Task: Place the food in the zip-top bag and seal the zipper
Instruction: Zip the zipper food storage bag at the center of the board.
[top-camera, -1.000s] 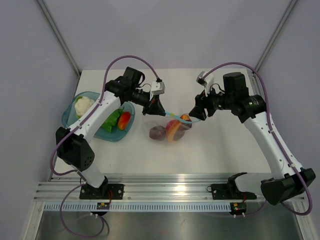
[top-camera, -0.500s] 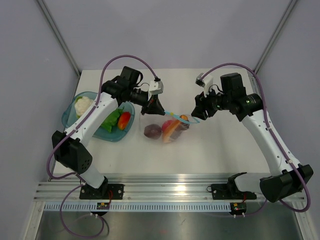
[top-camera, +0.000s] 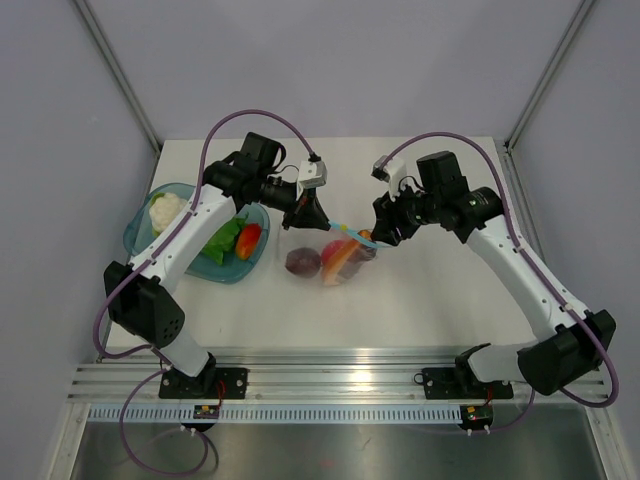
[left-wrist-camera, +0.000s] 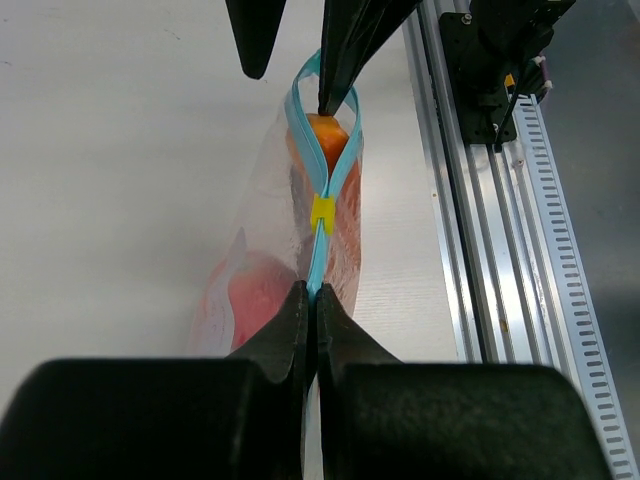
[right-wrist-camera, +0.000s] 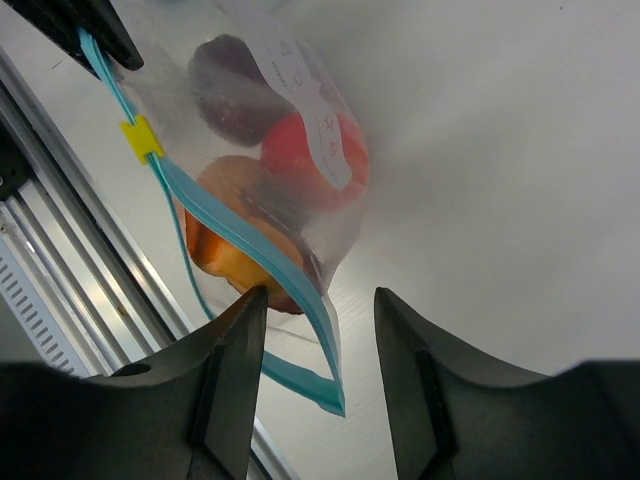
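Observation:
The zip-top bag (top-camera: 330, 255) hangs between my two grippers over the table. It holds a dark purple piece (top-camera: 303, 261), an orange piece (top-camera: 340, 262) and a red piece (right-wrist-camera: 320, 150). My left gripper (top-camera: 310, 215) is shut on the left end of the teal zipper (left-wrist-camera: 318, 250); a yellow slider (left-wrist-camera: 322, 212) sits further along the strip. Beyond it the strip (right-wrist-camera: 240, 250) gapes open. My right gripper (top-camera: 378, 235) is open, its fingers (right-wrist-camera: 235, 330) on either side of the zipper's loose right end (right-wrist-camera: 330, 385), not touching it.
A teal translucent bowl (top-camera: 142, 238) stands at the left with a white cauliflower (top-camera: 168, 210), a green piece (top-camera: 222, 240) and a red-orange piece (top-camera: 248, 240). The metal rail (top-camera: 350, 362) runs along the table's near edge.
The bag has shifted a little to the left. My right gripper has moved left toward the bag's right end.

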